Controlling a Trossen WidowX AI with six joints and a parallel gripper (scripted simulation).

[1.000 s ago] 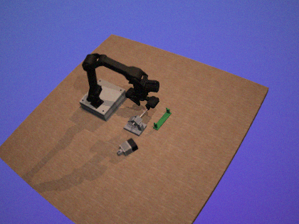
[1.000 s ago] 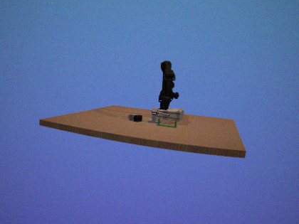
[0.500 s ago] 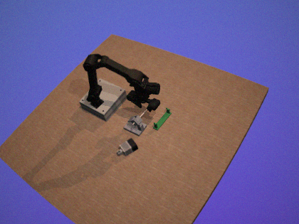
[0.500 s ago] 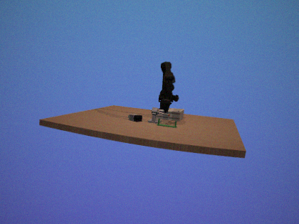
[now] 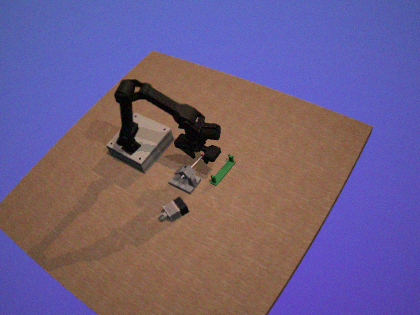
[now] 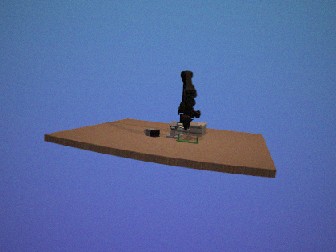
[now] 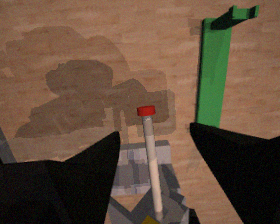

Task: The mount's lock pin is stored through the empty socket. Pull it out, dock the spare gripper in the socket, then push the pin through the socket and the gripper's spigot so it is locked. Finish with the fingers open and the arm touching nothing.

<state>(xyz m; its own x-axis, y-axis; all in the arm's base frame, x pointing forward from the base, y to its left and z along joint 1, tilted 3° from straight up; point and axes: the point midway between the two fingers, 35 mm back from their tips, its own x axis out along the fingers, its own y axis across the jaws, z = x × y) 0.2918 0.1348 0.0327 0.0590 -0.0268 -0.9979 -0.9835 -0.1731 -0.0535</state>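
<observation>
Flanking the lock pin (image 7: 150,155), the spread pincer (image 7: 155,150) seemingly touches nothing; green rack (image 7: 214,75) beside.

Top view high, angled down over whole board (image 5: 300,189); exterior view low, side-on, far off; wrist view close behind my claw (image 7: 155,150), facing down; all share green bracket (image 5: 223,170).

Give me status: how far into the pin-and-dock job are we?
Done: nothing yet. The lock pin sits in the socket, and the spare gripper lies apart on the table. In hand: the open gripper straddles the pin, not gripping. Left: pull pin, dock, re-pin, retreat.
</observation>
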